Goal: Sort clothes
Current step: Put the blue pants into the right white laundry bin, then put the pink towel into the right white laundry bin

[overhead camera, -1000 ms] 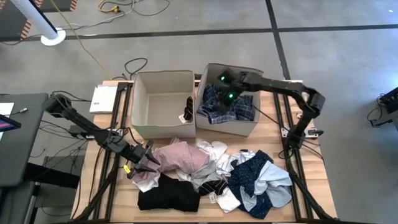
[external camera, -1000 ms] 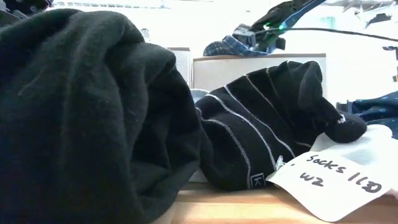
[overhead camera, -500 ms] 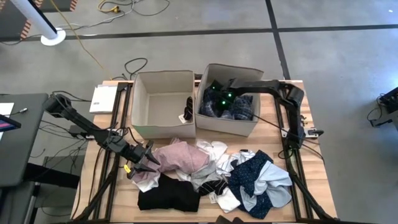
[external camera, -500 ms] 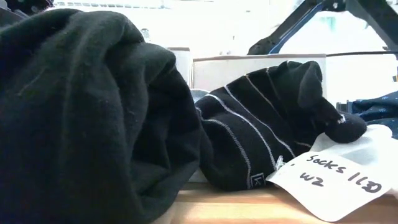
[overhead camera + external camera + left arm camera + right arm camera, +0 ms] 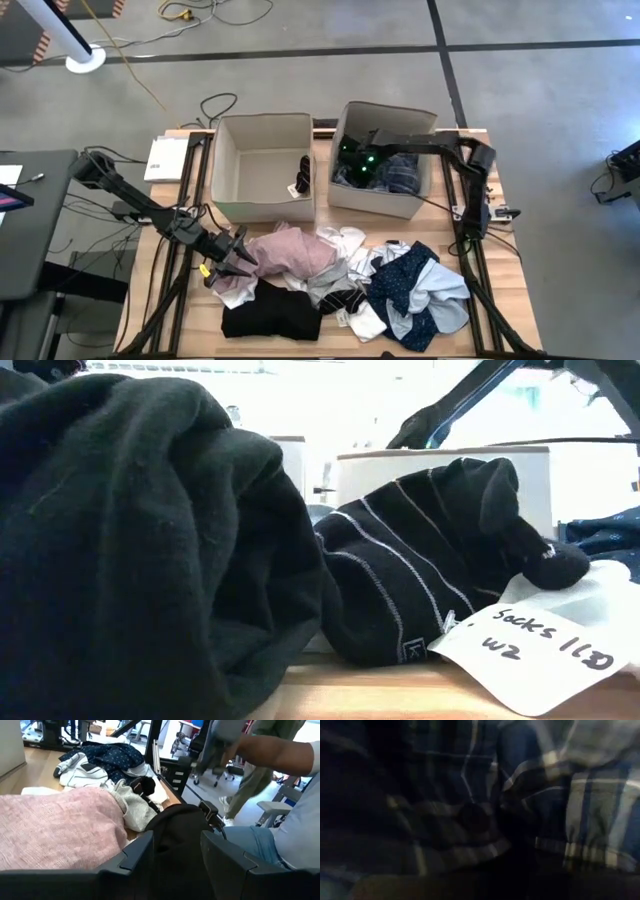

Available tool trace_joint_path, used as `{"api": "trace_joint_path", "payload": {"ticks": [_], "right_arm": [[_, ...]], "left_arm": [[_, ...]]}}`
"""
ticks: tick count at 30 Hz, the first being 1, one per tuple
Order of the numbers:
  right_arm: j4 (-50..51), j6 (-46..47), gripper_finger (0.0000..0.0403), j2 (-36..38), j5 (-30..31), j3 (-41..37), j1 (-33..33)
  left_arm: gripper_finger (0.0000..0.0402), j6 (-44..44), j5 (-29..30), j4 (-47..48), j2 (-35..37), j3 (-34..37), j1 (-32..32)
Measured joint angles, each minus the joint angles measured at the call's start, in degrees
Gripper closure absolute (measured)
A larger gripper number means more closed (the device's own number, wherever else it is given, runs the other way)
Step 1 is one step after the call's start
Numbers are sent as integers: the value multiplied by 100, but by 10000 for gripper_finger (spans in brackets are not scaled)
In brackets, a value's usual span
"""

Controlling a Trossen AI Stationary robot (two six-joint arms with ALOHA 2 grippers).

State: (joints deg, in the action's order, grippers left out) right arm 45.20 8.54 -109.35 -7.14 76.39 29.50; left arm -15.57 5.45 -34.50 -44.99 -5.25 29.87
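Right gripper [image 5: 352,165] is down inside the right beige box [image 5: 420,200], pressed into the blue plaid garment [image 5: 480,810] — jaw state cannot be told. Left gripper [image 5: 240,262] hovers at the left edge of the clothes pile, jaws spread apart, beside the pink garment [image 5: 290,250]. The black garment [image 5: 270,313], white garment [image 5: 345,240] and navy dotted garment [image 5: 405,280] lie on the tabletop [image 5: 495,310]. The left beige box [image 5: 225,160] holds one dark item [image 5: 302,175].
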Motion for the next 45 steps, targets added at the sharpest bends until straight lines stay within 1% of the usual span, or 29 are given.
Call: {"api": "trace_joint_path", "payload": {"ticks": [5,7,9,13,16,20,25,28,31,33,36,40,45], "right_arm": [[-122,53,337,1130,17,27,-40],[-149,47,333,1523,-22,25,-99],[-210,52,325,1906,-67,25,-179],[-220,140,296,2429,-120,32,-353],[-209,170,266,2622,-126,30,-466],[-211,171,224,2814,-147,32,-624],[-202,158,187,2981,-158,32,-895],[-200,150,175,3107,-171,32,-1070],[-174,154,172,3244,-182,32,-1226],[-174,154,172,3344,-183,32,-1325],[-174,156,172,3461,-181,32,-1488],[-176,155,172,3580,-132,34,-1744],[-187,156,172,3634,-22,36,-2045]], "left_arm": [[244,249,-5,345,6,-372,20],[244,464,0,948,2,-660,37],[244,619,123,1773,-33,-1032,39],[241,755,758,3338,-249,-1807,39],[231,902,855,3827,-550,-2234,39],[204,1140,981,4116,-1172,-2612,39],[153,1396,1724,4393,-2209,-3009,39],[115,1420,2158,4450,-2765,-3295,39],[83,1422,2224,4679,-3238,-3585,30],[69,1422,2230,4776,-3563,-3745,-9],[58,1409,2237,4818,-4028,-3870,-117],[56,1359,2104,4884,-4642,-3969,-326],[59,1038,2157,4804,-5132,-4084,-538]]}}
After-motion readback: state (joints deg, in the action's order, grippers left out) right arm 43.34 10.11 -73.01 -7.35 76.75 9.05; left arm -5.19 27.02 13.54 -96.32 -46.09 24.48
